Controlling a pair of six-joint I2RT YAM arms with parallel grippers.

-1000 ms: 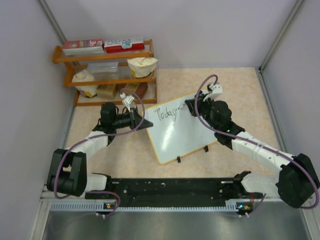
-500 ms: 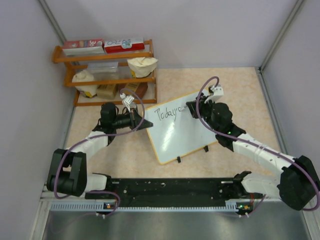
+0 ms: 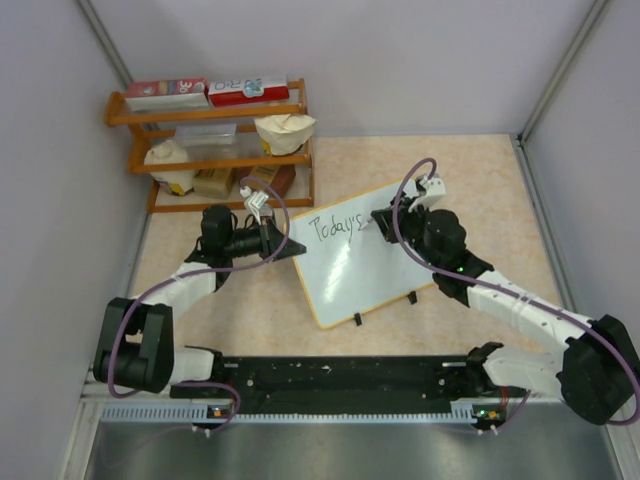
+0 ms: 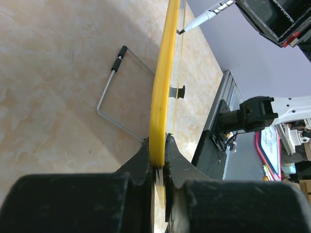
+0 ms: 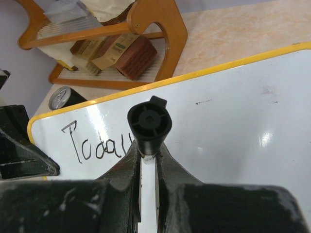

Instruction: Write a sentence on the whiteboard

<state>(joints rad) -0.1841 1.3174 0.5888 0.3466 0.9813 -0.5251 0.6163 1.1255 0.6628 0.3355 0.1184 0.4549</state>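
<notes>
The whiteboard [image 3: 375,270] stands tilted on the tan table, with a yellow frame and two black clip feet [image 3: 357,319]. The black writing [image 3: 333,228] reads "Today's" near its top left; no other words show. My left gripper [image 3: 290,247] is shut on the board's left edge, seen as the yellow rim [image 4: 163,82] between the left gripper's [image 4: 159,160] jaws. My right gripper [image 3: 383,218] is shut on a black-capped white marker [image 5: 149,124], its tip [image 4: 182,31] at the board just right of the writing [image 5: 95,145]. The board surface [image 5: 233,111] right of it is blank.
A wooden shelf [image 3: 215,145] with boxes, bags and a clear plastic container stands at the back left, close behind the board [image 5: 160,29]. A can [image 5: 62,97] lies by the shelf foot. A wire stand [image 4: 116,92] props the board's back. Grey walls close in both sides.
The right gripper with the marker has shifted slightly down the board, and the writing has grown from "Today" to "Today's". The left gripper has not moved.
</notes>
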